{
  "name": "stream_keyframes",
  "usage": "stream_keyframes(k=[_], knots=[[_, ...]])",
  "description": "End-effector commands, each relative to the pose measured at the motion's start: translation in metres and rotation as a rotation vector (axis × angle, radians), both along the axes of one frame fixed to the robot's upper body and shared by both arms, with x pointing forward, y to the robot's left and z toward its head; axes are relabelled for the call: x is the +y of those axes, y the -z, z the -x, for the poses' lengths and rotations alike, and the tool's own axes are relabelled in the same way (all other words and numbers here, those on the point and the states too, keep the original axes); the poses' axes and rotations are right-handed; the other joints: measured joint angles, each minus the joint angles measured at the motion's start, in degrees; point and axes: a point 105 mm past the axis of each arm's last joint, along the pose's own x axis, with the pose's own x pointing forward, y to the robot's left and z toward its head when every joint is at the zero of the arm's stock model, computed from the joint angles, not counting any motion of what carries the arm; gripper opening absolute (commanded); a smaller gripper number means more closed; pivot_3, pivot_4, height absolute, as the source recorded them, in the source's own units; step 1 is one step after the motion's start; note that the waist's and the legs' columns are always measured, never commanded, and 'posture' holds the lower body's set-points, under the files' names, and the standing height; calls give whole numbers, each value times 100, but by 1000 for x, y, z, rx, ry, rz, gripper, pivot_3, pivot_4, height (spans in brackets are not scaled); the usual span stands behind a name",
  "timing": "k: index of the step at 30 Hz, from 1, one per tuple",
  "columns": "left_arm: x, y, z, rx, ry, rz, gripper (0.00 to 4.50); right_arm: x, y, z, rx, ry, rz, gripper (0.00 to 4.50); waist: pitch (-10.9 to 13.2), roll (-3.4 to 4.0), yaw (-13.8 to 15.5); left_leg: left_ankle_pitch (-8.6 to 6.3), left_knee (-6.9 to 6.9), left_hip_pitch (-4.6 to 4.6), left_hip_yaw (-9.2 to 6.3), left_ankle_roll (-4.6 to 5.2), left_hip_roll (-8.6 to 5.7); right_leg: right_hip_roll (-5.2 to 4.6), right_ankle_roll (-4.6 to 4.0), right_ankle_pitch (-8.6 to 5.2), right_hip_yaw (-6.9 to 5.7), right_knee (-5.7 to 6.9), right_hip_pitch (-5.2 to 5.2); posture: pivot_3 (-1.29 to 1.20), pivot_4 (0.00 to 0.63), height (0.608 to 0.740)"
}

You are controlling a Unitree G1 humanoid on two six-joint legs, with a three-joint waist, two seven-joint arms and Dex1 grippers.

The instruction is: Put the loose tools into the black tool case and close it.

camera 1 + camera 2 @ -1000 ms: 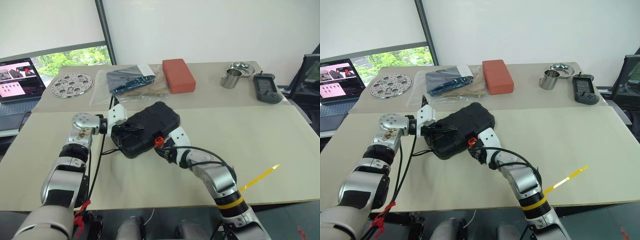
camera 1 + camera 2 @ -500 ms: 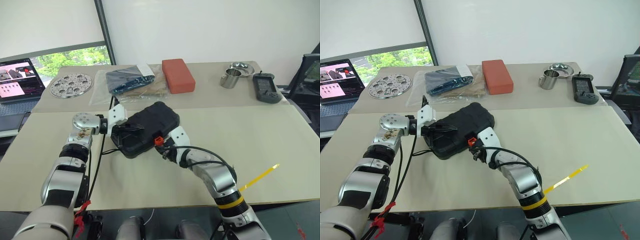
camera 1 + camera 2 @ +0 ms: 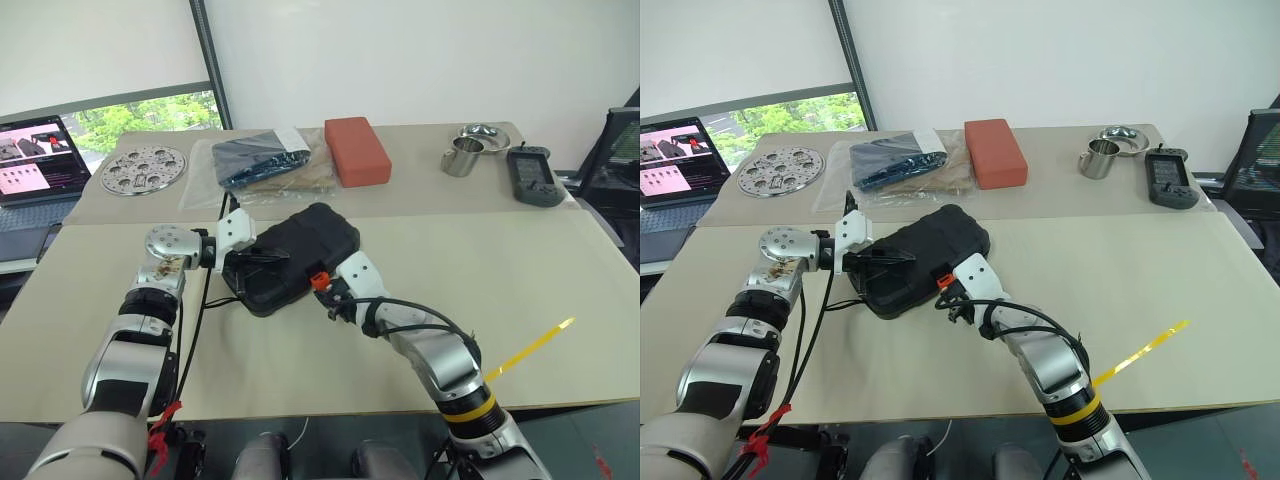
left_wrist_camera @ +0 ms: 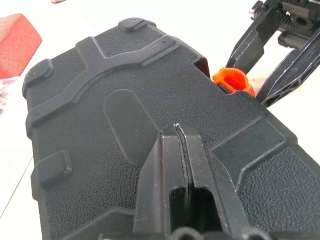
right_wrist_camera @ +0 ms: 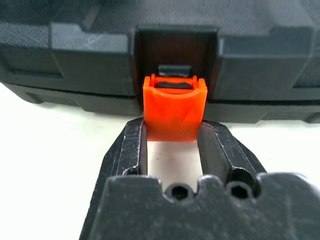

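Your black tool case (image 3: 293,258) lies lid down on the near table (image 3: 560,270), long axis slanting away to the right; your right gripper (image 5: 171,136) grips its orange latch (image 5: 174,113) on the near edge; your left gripper (image 4: 180,145), pinched shut, presses the lid; bare tabletop lies to the right.

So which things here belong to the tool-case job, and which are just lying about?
Job:
black tool case, lid down
orange latch, between the right hand fingers
left hand, shut, on the lid

Lying about:
perforated disc
bagged blue item
red block
metal cup
laptop
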Motion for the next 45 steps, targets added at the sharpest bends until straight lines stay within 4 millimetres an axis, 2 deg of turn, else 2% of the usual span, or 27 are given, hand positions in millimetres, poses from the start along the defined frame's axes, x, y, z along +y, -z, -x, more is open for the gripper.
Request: stream_keyframes(k=[1,14,16,19,20,21,28,29,30,34,35,38,39,45], knots=[[3,25,7,80,4,-53,0,0,-27,-3,-100,15,-33,1221,0,0,0,0,0,0,0,0,0,0,0,0,0,0,0,0,150,740],[3,26,8,82,6,-56,0,9,-31,-6,-91,-6,-61,1221,0,0,-3,0,-1,0,0,0,0,0,0,0,0,0,-1,0,150,740],[3,26,8,83,5,-55,0,9,-32,-6,-97,-6,-66,2205,0,0,-5,0,-1,0,0,0,1,0,0,0,0,0,-2,0,150,740],[3,26,8,85,4,-54,0,6,-33,-6,-105,4,-70,3096,0,0,-16,0,-1,1,0,0,2,1,0,0,0,0,-1,0,150,740],[3,27,8,86,4,-54,0,4,-33,-4,-102,0,-72,3535,0,0,-17,0,-2,2,0,0,2,1,0,0,0,0,-1,0,150,740],[3,27,8,87,4,-53,0,2,-33,-3,-96,-5,-75,3709,0,0,-17,0,-2,1,0,0,2,1,0,0,0,0,-2,0,150,740],[2,29,9,92,3,-52,0,-6,-36,10,-58,-46,-75,3709,-2,-1,-18,-1,-4,1,0,1,2,0,0,0,1,-1,-1,0,150,740],[2,29,9,93,3,-51,0,-6,-37,10,-57,-45,-76,3180,-2,-1,-19,-1,-4,1,-1,1,2,0,0,0,1,-1,-1,0,150,740],[1,29,9,93,3,-51,0,-6,-37,10,-54,-46,-77,2976,-2,-1,-20,-1,-4,2,-1,1,2,1,0,0,1,-1,-1,0,150,740],[0,29,9,93,5,-48,0,-5,-29,12,-16,-54,-64,1532,-3,-1,-17,-1,-4,1,-1,2,1,0,0,0,2,-1,-1,0,150,740],[0,29,9,92,6,-48,0,-5,-28,12,-13,-53,-63,1321,-3,-1,-16,-1,-4,1,-1,2,1,0,0,0,2,-1,-1,0,150,740],[1,29,9,92,6,-49,0,-5,-25,12,-3,-54,-58,121,-3,-2,-16,-2,-4,1,-1,3,0,-1,0,0,2,-2,-1,0,150,740],[1,29,9,92,6,-50,0,-4,-25,11,-1,-55,-57,15,-3,-2,-16,-2,-4,1,-1,3,1,-1,0,0,2,-2,-1,0,150,740],[1,29,9,91,4,-50,0,-1,-24,7,1,-53,-57,15,-3,-2,-17,-2,-4,1,-1,3,1,0,0,0,2,-2,-2,0,150,740]])
